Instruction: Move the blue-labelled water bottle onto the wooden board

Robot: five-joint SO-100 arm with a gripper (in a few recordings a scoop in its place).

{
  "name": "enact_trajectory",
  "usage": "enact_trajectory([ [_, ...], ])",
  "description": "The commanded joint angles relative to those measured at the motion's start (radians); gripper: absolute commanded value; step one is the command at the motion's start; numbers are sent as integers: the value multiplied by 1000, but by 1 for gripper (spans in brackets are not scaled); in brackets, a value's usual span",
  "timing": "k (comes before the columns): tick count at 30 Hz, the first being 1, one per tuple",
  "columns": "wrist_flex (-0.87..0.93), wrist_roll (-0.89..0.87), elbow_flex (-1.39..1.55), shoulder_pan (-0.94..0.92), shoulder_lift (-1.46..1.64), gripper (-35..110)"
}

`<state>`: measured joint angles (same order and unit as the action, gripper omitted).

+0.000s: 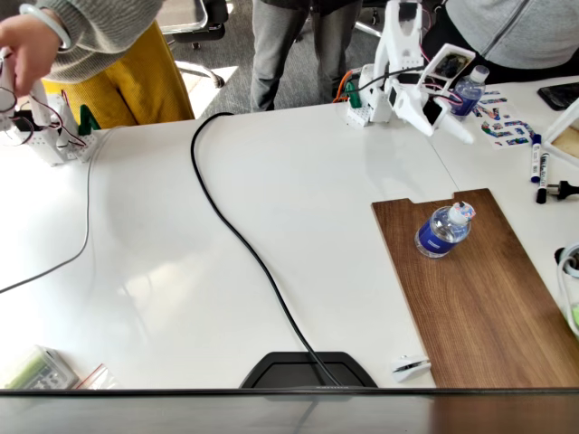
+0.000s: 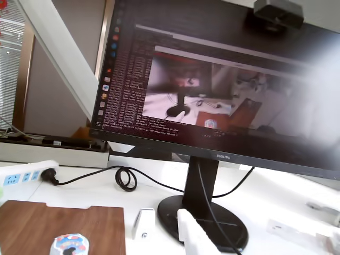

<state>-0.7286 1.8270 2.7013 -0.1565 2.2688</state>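
Blue-labelled water bottle (image 1: 444,232) is seen upright on the wooden board (image 1: 488,298) in fixed view, near the board's notched far short edge; clear ribbed plastic, dark blue label band, pale cap. In wrist view its cap (image 2: 68,245) shows at the bottom edge w/ red and blue marks, print too small to be read. Board (image 2: 58,226): flat rectangular panel, dark brown walnut-type grain, matte, shallow notch in the short edge; laid on a glossy white table (image 1: 271,226).

Gripper (image 1: 457,129) is held well apart from the bottle, raised near the arm's white base at the table's far side. A white finger (image 2: 195,236) juts in at the bottom of wrist view; nothing is gripped, but whether jaws are parted or closed can't be told.

A second clear bottle (image 1: 469,90), lighter label, white cap, stands behind the arm. Black cable (image 1: 237,235) is draped across the table. Monitor (image 2: 223,85) on a round black foot carries "PHILIPS" on its lower bezel. White power strip (image 2: 26,172) lies at left in wrist view.
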Motion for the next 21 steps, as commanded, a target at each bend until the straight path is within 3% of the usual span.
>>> enact_trajectory([
  [1,-15,11,66,-17,147,41],
  [12,75,26,101,-100,371,40],
  [17,172,5,107,-114,506,40],
  [21,348,-11,124,-115,690,40],
])
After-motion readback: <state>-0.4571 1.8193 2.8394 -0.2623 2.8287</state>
